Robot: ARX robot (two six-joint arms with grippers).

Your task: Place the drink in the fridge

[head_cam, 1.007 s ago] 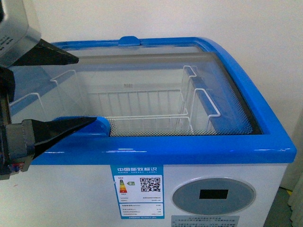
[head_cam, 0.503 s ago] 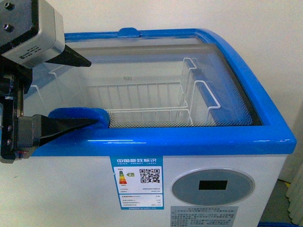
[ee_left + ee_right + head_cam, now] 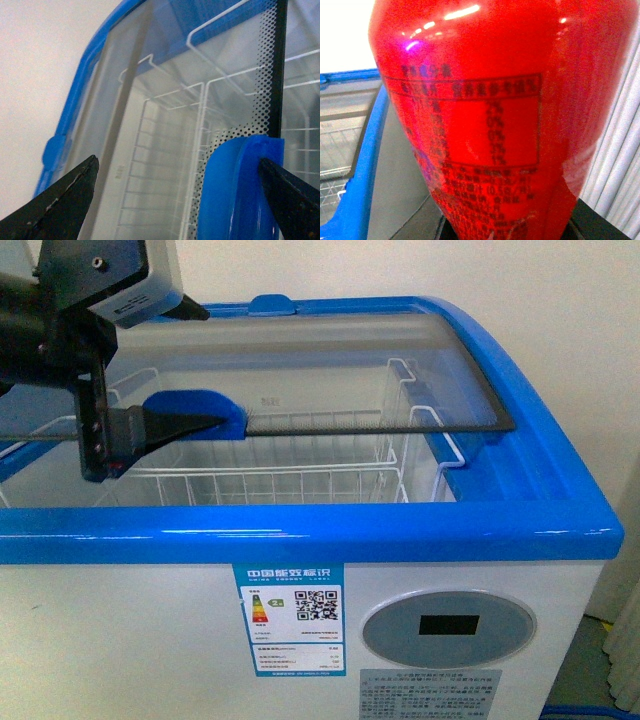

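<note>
At the freezer (image 3: 300, 535), the near half stands uncovered above an empty wire basket (image 3: 300, 480). Just beyond, the left claw (image 3: 215, 368) is spread wide astride the blue handle (image 3: 190, 400) of the glass lid (image 3: 350, 370), one finger touching the handle, gripping nothing. The bottle (image 3: 485, 115) is outside the freezer, beside its blue rim, upright and clear of the floor right before the right wrist camera. So the right claw evidently clasps it, as its dark fingers show at the bottom on both sides of it. The right arm alone is placed to carry it over the rim, probably leftward. The front camera shows neither bottle nor right arm. The cap is cut off and the label print blurred.
</note>
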